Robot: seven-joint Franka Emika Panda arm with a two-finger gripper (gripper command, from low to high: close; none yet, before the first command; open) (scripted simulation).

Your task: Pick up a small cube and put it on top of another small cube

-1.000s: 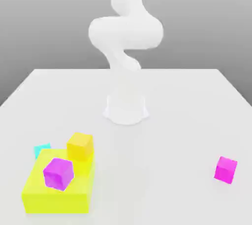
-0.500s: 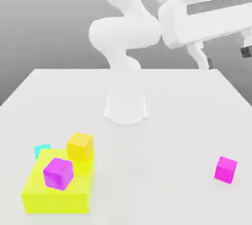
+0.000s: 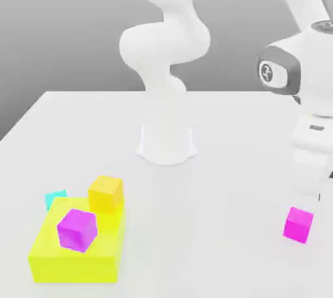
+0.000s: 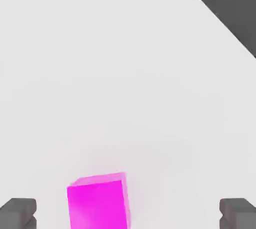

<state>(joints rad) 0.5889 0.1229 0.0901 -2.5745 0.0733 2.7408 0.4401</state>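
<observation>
- Over at the exterior view's right, the arm (image 3: 306, 82) hangs above the white surface (image 3: 214, 179), with the pink cube (image 3: 298, 224) sitting just below its hand.
- In the hand view, the end effector (image 4: 128, 213) is spread wide with nothing in it. One dark fingertip (image 4: 17, 212) is on each side, and the pink cube (image 4: 97, 200) is down on the surface between them, closer to one tip than the other.
- The orange cube (image 3: 106, 193) is way off on the exterior view's left, well apart from the pink one, by the back edge of a big flat yellow block (image 3: 75, 257).
- A purple cube (image 3: 77, 230) sits on top of that block, and a cyan cube (image 3: 56, 198) peeks out behind it.
</observation>
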